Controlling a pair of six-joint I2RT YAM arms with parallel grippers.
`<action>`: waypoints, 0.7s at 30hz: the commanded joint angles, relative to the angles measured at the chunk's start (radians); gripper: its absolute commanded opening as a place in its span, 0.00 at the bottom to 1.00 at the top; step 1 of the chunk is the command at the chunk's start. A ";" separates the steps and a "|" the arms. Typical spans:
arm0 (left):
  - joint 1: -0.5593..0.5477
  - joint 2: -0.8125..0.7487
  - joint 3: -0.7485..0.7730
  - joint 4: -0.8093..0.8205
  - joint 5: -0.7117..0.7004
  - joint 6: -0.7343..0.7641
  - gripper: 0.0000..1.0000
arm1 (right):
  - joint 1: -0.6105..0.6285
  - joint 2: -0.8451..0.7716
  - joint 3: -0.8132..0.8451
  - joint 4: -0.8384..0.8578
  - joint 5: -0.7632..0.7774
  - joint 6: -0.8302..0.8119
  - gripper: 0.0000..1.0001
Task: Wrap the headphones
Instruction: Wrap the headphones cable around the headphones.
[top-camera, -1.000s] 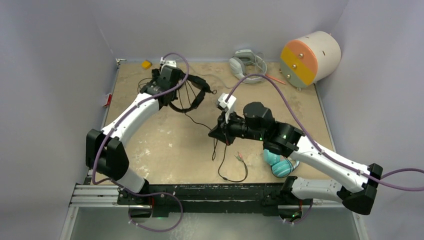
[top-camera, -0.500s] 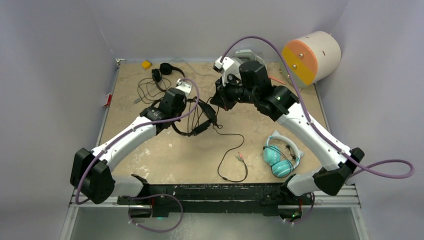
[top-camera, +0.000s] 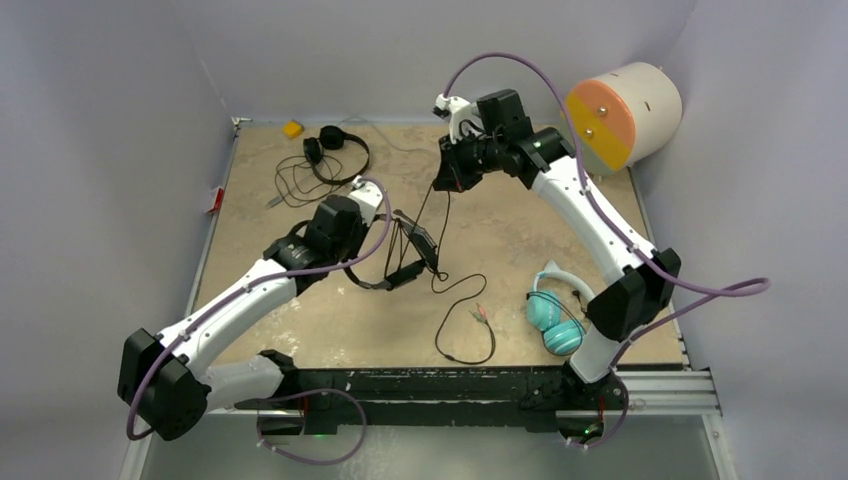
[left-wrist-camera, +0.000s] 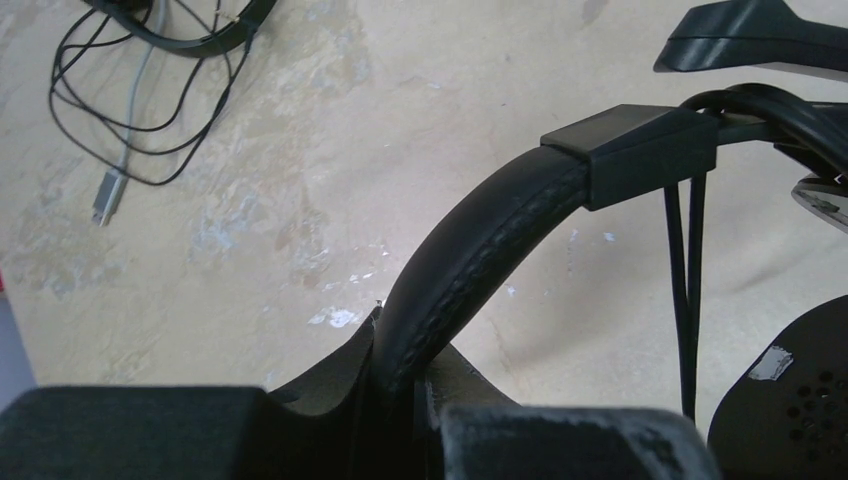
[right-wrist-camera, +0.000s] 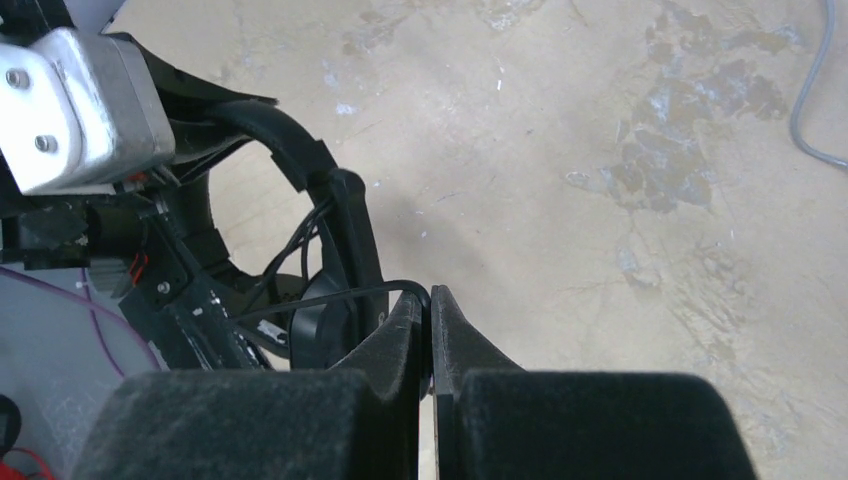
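**A:** Left arm (top-camera: 245, 292) sweeps from lower left to centre frame, left gripper (left-wrist-camera: 400, 368) clamped tight on the black headphones (left-wrist-camera: 470, 250).

**B:** Right arm (top-camera: 590, 215) stretches to top centre, right gripper (right-wrist-camera: 431, 302) pinching their cord (right-wrist-camera: 340, 295).

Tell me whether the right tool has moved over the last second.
Yes. The right tool, shut on the headphone cord, moved up the overhead view, away from the near side and closer to the orange-faced drum.

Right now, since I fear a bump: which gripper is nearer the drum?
Right. The right gripper, pinching a cord, is left of the drum; the left gripper, holding black headphones, is much farther left.
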 joint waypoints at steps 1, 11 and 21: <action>-0.018 -0.020 -0.023 0.011 0.078 0.042 0.00 | -0.026 0.038 0.119 -0.042 -0.032 -0.063 0.00; -0.017 0.229 0.129 -0.155 -0.355 -0.258 0.00 | -0.026 -0.071 0.043 -0.095 -0.153 -0.046 0.00; -0.016 0.233 0.137 -0.170 -0.333 -0.248 0.00 | -0.027 -0.095 0.006 -0.111 -0.048 -0.084 0.00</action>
